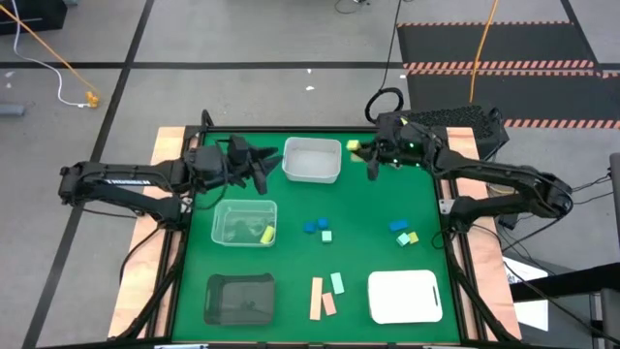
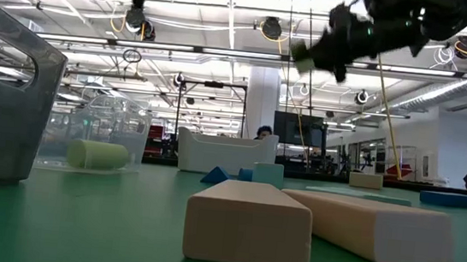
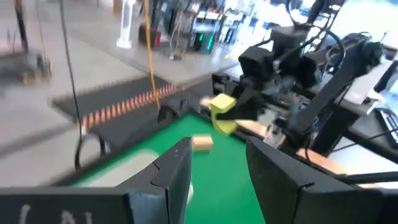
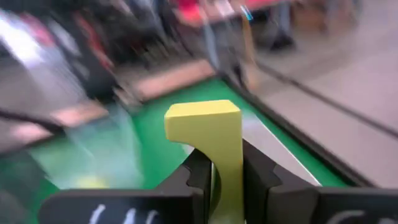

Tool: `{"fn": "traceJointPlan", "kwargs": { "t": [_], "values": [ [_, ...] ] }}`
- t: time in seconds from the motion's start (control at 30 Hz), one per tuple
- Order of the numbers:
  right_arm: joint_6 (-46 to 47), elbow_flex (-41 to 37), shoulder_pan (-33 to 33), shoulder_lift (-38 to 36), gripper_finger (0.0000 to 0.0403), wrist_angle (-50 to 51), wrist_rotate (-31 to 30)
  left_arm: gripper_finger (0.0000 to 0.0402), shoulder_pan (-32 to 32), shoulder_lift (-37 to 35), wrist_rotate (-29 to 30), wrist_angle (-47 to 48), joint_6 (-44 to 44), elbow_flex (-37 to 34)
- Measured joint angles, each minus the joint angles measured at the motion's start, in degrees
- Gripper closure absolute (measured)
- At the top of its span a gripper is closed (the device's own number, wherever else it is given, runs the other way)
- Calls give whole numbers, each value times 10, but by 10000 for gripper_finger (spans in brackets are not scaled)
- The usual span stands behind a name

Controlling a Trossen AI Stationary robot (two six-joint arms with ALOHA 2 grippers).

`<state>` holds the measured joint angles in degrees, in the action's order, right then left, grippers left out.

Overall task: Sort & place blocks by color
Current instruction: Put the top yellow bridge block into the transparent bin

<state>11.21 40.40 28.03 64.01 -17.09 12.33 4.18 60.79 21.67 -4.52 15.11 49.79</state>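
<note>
My right gripper point(image 1: 370, 159) hangs over the table's far right part, shut on a yellow block point(image 4: 205, 140), also seen as the yellow block point(image 3: 222, 113). My left gripper point(image 3: 217, 171) is open and holds nothing, high over the far left beside the white tray point(image 1: 312, 160). On the green mat lie two blue blocks point(image 1: 315, 227) with a mint one point(image 1: 327, 236). A blue, mint and yellow cluster point(image 1: 404, 234) lies to the right. Two tan bars point(image 1: 322, 300) and a mint bar point(image 1: 337, 283) lie near the front. A yellow-green piece point(image 1: 263, 233) rests in the clear container point(image 1: 244, 223). My right gripper pinches the yellow block's lower part point(image 4: 225, 180) between its two fingers point(image 4: 198, 175). The rest of the block juts out past the fingertips. The fingers reach about level from the table's right side. The block is lifted clear of the mat, high above it point(image 2: 303, 62).
A dark tray point(image 1: 240, 299) stands at the near left and a white flat tray point(image 1: 405, 296) at the near right. A small tan block point(image 3: 202, 143) lies on the mat near the far right corner. Two blue blocks and a mint one lie in the middle.
</note>
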Motion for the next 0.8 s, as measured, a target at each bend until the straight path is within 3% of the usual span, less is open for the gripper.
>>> {"fn": "traceJointPlan", "kwargs": {
  "t": [0.17, 0.33, 0.63, 0.8],
  "values": [
    [17, 1, -62, 16, 367, -146, -5, 247, 1, 52, 0, -97, -97, 0],
    [75, 1, -99, 36, 365, -243, -74, 240, 5, 86, 0, -148, -125, 0],
    [105, 1, -123, 99, 367, -363, -80, 158, 7, 124, -17, -214, -114, 0],
    [142, 31, -132, 133, 367, -383, -152, 124, 7, 130, -17, -230, -122, 0]
  ]
}}
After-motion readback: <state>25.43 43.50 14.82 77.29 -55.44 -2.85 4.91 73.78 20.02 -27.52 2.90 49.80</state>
